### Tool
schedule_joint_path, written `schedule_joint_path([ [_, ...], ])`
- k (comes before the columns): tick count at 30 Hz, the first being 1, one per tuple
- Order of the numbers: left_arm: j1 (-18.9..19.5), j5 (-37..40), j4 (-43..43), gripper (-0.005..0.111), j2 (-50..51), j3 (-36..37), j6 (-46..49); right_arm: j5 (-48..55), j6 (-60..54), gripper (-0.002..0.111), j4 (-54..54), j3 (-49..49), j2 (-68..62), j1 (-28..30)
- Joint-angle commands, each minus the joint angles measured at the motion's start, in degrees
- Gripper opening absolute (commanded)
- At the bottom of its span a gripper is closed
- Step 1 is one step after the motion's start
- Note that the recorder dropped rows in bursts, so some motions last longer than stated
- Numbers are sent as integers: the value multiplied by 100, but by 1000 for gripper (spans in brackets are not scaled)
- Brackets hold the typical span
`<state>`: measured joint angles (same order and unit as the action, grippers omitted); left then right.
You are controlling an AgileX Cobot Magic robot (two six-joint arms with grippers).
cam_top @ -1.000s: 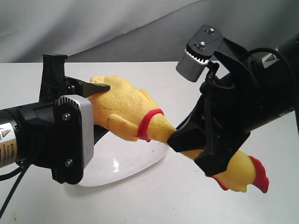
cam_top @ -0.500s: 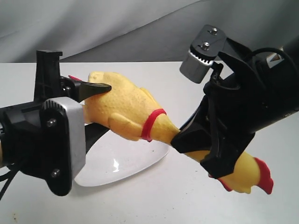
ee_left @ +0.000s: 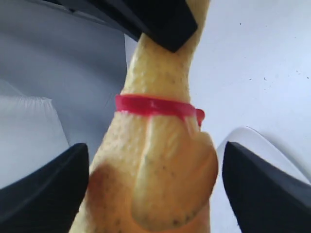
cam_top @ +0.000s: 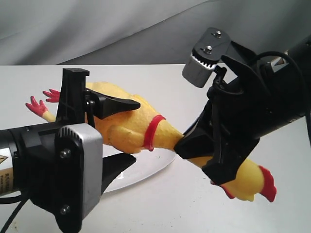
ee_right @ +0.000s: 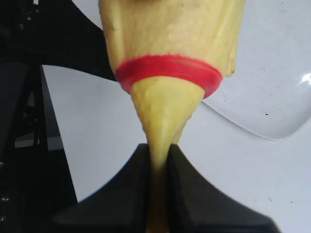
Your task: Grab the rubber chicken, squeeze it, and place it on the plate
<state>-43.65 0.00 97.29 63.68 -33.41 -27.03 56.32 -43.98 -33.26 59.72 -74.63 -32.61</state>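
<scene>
The rubber chicken point(cam_top: 131, 121) hangs in the air over the plate point(cam_top: 150, 166), its red feet to the left and its red-combed head point(cam_top: 255, 182) at the lower right. My right gripper point(cam_top: 188, 145) is shut on the thin neck just past the red collar band point(cam_top: 151, 131); in the right wrist view the neck point(ee_right: 163, 126) is pinched flat between the two black fingers point(ee_right: 121, 194). My left gripper point(cam_top: 132, 132) is open, its fingers above and below the plump body point(ee_left: 160, 179) with a gap on at least one side.
The white table point(cam_top: 160, 208) runs under everything, with a grey cloth backdrop point(cam_top: 97, 29) behind it. The left arm's wrist block point(cam_top: 77, 174) fills the near left. The plate's rim point(ee_right: 277, 121) lies below the chicken's body.
My left gripper has opened off the chicken's body, its jaws now wide apart. The body has sprung back and the red feet now show at the left. The right gripper keeps its hold.
</scene>
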Motion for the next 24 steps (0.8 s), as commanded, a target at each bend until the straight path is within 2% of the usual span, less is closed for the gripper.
schedule_joint_path([
  [1, -31, 245, -44, 58, 13, -25, -122, -147, -63, 0, -180, 8, 37, 0],
  [4, -31, 535, -114, 23, 2, -25, -122, -147, -63, 0, -180, 8, 37, 0],
  [5, -31, 606, -126, 8, -9, -25, -122, -147, -63, 0, -180, 8, 37, 0],
  [6, -31, 648, -114, 1, -21, -25, -108, -147, -63, 0, -180, 8, 37, 0],
  [15, -31, 648, -86, 2, -42, -25, -111, -145, -45, 0, -180, 8, 37, 0],
  [17, -31, 648, -74, 10, -42, -25, -111, -145, -45, 0, -180, 8, 37, 0],
  [19, -31, 648, -109, 25, -42, -25, -122, -145, -45, 0, -180, 8, 37, 0],
  [20, -31, 648, -109, 36, -42, -25, -122, -145, -45, 0, -180, 8, 37, 0],
  [21, -31, 648, -109, 61, -42, -25, -122, -145, -45, 0, -180, 8, 37, 0],
  [22, -31, 677, -109, 71, -42, -25, -138, -145, -57, 0, -180, 8, 37, 0],
  [23, -31, 928, -109, 86, -42, -25, -300, -145, -57, 0, -180, 8, 37, 0],
  [24, -31, 1048, -109, 87, -42, -25, -332, -145, -57, 0, -180, 8, 37, 0],
])
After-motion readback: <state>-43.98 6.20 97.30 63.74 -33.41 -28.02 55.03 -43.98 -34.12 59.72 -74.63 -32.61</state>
